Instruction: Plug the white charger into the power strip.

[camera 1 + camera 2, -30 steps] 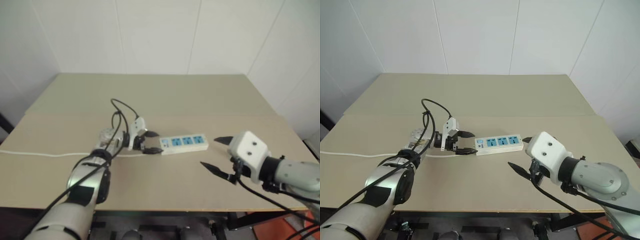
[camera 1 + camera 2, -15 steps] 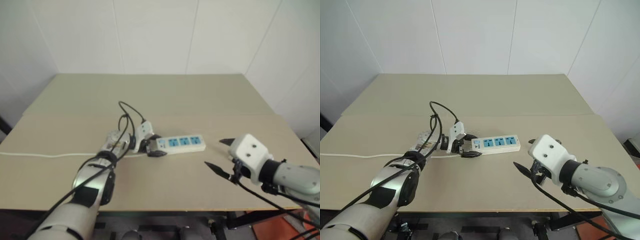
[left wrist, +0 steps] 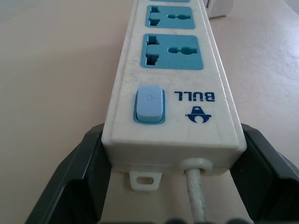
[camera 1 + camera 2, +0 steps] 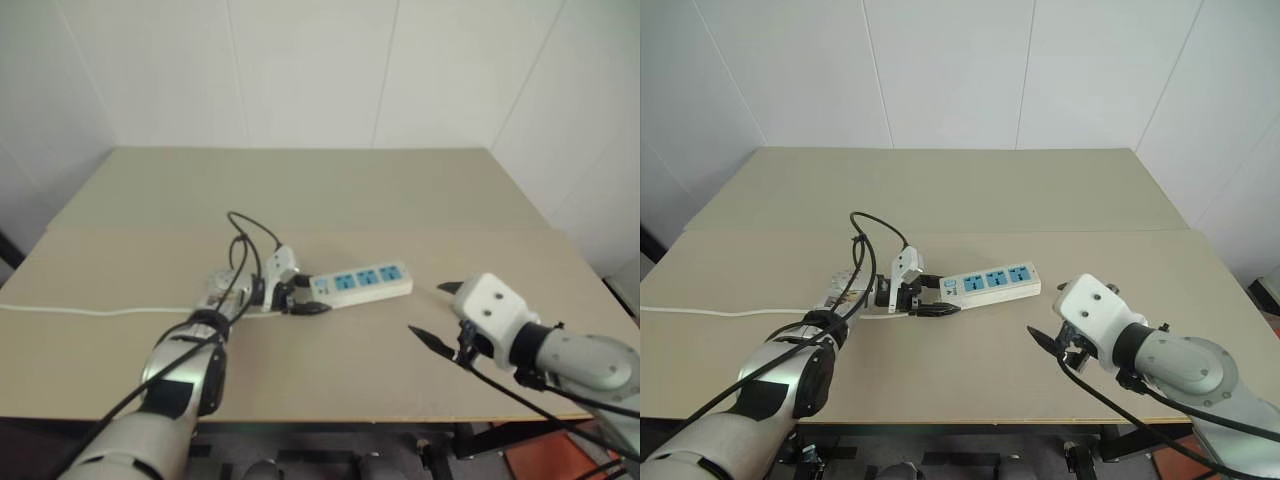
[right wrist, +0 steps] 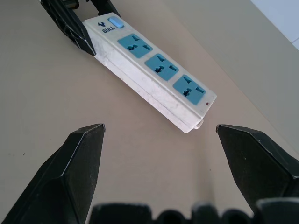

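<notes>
The worktop [image 4: 1040,195] is a wide beige surface set against white wall panels, with a seam running across it from its left edge to its right edge.

The right tool [image 4: 440,315] hangs over the worktop near its front right corner, its two black fingers [image 5: 79,163] spread wide apart and holding nothing. In the right wrist view the far end of the strip lies between those fingers but well beyond them, with bare worktop in the gap.

The power strip [image 4: 990,283] lies flat near the middle of the worktop, closer to the front edge than to the back, slightly angled so that its right end sits a little farther back than its left. Its three blue outlet faces point up, and none of them has anything plugged in. A pale blue switch [image 3: 149,105] sits at the left end beside blue lettering.

The left tool [image 4: 930,297] is clamped on the switch end of the strip: in the left wrist view one black finger [image 3: 77,179] presses against each long side of the white casing.

A thin white cord [image 4: 90,310] leaves that end of the strip and runs along the worktop to its left edge.

I cannot pick out the white charger with any certainty.
</notes>
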